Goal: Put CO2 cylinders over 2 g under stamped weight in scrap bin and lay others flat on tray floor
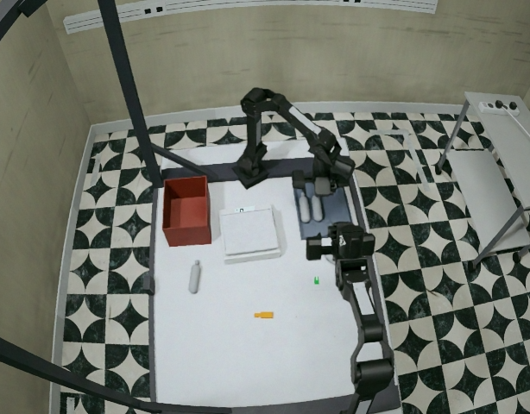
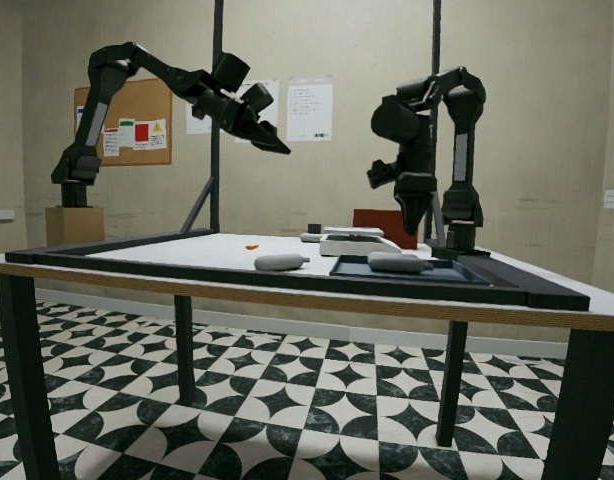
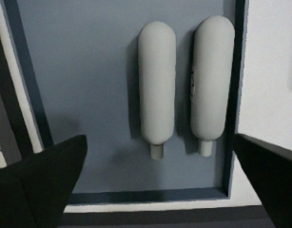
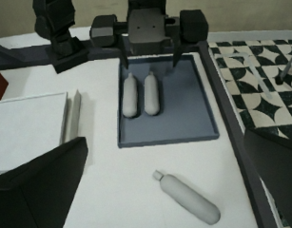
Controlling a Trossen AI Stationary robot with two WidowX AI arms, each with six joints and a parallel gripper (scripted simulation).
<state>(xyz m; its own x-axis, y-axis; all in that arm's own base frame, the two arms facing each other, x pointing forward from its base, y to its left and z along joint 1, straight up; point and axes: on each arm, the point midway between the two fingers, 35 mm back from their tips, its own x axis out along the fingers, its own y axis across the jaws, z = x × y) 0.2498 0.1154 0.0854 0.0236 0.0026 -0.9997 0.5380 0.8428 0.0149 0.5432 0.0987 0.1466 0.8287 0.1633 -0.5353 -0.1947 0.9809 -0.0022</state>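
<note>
Two grey CO2 cylinders (image 1: 305,208) (image 1: 317,208) lie flat side by side on the floor of the blue tray (image 1: 325,211). They also show in the left wrist view (image 3: 157,90) (image 3: 212,81). My left gripper (image 1: 311,187) hovers above their far ends, open and empty. A third cylinder (image 4: 185,198) lies on the table in front of the tray, below my right gripper (image 2: 281,149), which is open, empty and high above the table. A fourth cylinder (image 1: 194,276) lies on the table in front of the red scrap bin (image 1: 187,210).
The white scale (image 1: 249,234) stands between the bin and the tray, with nothing on its plate. A small orange object (image 1: 263,315) and a small green object (image 1: 316,281) lie on the table nearer the front.
</note>
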